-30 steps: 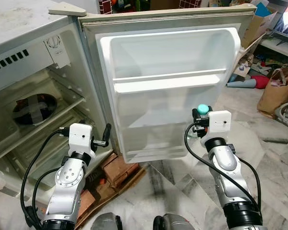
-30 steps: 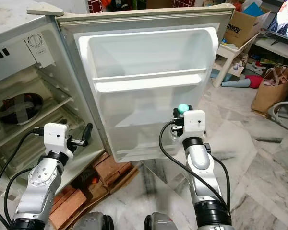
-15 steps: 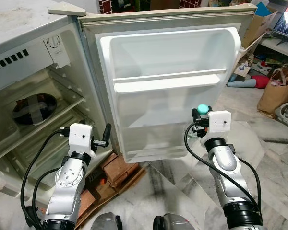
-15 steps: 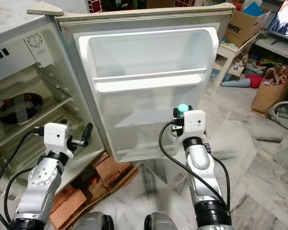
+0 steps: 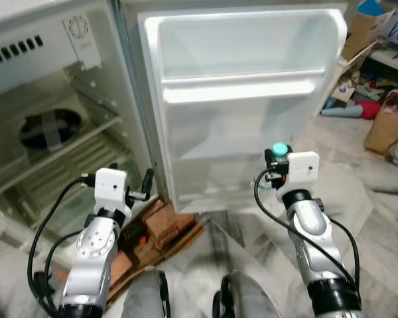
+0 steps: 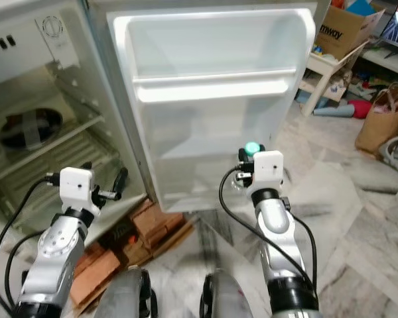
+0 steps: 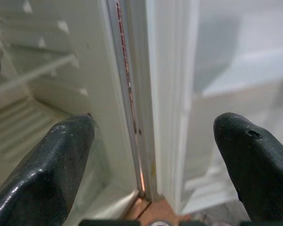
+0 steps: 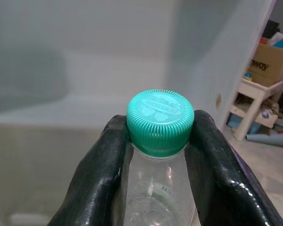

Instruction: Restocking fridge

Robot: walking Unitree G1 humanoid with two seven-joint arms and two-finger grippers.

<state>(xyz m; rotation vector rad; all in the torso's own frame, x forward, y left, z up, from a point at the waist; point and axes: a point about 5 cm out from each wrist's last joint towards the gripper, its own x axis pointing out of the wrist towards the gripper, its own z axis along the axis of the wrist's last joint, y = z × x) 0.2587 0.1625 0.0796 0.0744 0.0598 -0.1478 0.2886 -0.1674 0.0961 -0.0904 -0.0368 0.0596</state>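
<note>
Before the open white fridge door (image 5: 242,106), my right gripper (image 8: 158,155) clamps a clear green-capped plastic bottle (image 8: 159,141); my left gripper (image 7: 151,155) gapes wide.

Floor (image 5: 378,218): pale marble tiles with grey veining, glossy, catching soft light. Some motion blur low in the head views.

Bricks (image 5: 160,224): reddish, stacked on a flat brown board under the open appliance's front edge, on the floor.

Far right side, cluttered:
- Cardboard box (image 6: 337,34), printed lettering, standing on a low white table (image 6: 324,66).
- Brown paper bag (image 5: 389,122) upright on the floor.
- Red object (image 5: 365,109) and a bluish-grey cone-shaped item (image 5: 339,112) lying on the floor beside the table, between it and the bag.

Light even, indoor, no hard shadows.
</note>
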